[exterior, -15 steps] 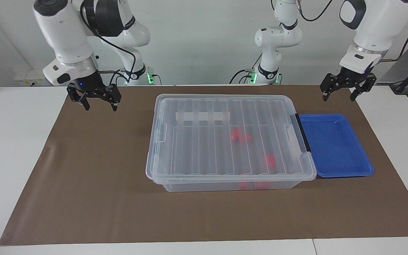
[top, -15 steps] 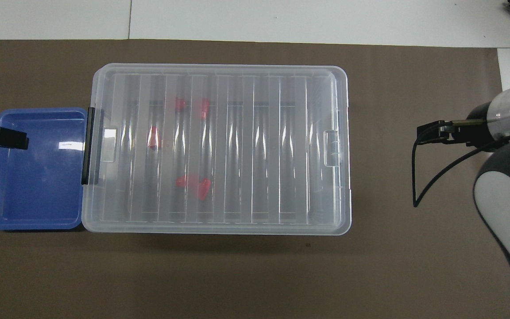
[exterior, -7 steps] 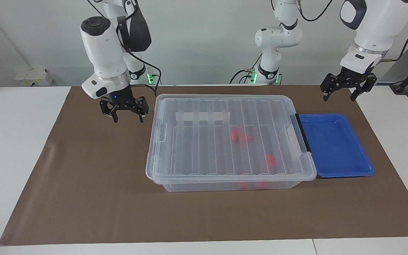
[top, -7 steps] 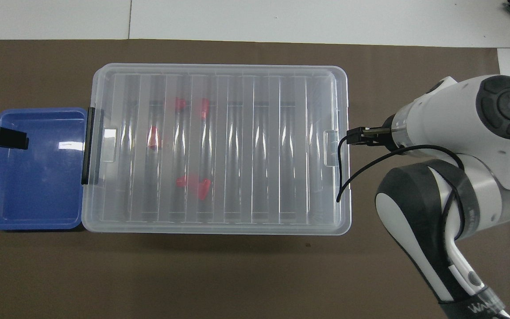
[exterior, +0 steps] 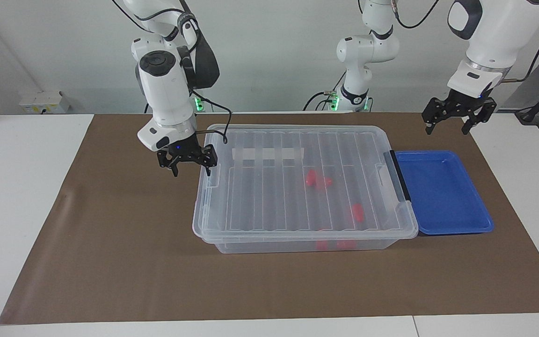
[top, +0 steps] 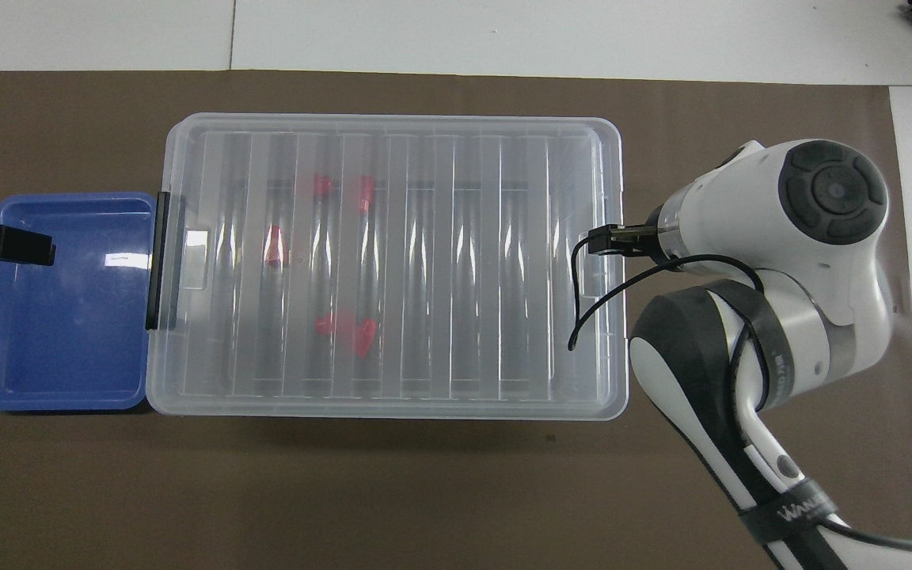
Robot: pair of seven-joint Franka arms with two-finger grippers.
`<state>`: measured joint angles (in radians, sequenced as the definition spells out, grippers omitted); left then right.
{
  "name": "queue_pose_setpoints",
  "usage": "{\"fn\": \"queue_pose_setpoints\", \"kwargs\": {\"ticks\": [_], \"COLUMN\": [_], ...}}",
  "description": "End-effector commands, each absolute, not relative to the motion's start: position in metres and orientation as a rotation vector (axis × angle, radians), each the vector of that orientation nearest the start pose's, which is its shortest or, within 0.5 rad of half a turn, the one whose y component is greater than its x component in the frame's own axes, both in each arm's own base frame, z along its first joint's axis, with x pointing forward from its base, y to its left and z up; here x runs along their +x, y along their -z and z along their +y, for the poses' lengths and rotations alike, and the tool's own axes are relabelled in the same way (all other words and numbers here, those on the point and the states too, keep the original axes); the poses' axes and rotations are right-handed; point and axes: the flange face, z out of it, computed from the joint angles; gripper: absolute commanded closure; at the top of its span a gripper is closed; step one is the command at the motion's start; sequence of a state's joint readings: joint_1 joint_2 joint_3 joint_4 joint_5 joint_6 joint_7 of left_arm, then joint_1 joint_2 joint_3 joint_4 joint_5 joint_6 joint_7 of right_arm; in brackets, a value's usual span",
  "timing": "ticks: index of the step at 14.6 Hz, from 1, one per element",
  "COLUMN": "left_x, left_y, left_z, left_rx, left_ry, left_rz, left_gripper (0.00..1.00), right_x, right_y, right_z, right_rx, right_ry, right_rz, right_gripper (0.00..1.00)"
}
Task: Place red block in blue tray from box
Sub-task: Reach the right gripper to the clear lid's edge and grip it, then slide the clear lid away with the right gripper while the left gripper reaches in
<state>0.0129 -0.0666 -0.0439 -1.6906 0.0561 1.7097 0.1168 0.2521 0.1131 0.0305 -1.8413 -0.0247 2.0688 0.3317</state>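
Pincer work first: my right gripper (exterior: 189,164) hangs spread wide at the box's (exterior: 304,187) latch end, toward the right arm's edge of the bench. Lid is on; several red pieces lie inside, toward the handle end. Blue tray (exterior: 442,192) touches that end. My left gripper (exterior: 452,122) waits, spread, above the mat near the tray. Misjudging the latch could drag the whole box into the tray.
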Motion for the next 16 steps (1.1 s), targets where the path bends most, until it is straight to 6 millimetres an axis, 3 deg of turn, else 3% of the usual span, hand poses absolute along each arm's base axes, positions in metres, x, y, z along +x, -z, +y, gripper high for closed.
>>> {"fn": "queue_pose_setpoints", "kwargs": {"ticks": [1,7,12,16], "left_x": [0.542,0.543,0.544,0.543], "left_y": [-0.616,-0.617,-0.617,-0.617], "left_z": [-0.014,-0.021,-0.051,-0.069], "left_rx": [-3.080,-3.080,-3.097,-3.107], "left_ry": [0.134,0.154,0.207,0.220], "left_rz": [0.248,0.239,0.085,-0.019], "left_gripper": [0.00,0.00,0.00,0.00], "right_x": [0.582,0.583,0.589,0.596], "right_y": [-0.469,-0.464,-0.462,-0.461], "right_z": [0.168,0.154,0.126,0.090], "right_rx": [-3.105,-3.116,-3.123,-3.133], "right_ry": [0.189,0.156,0.146,0.143], "right_rz": [0.097,0.112,0.105,0.050], "right_gripper": [0.01,0.01,0.01,0.01]}}
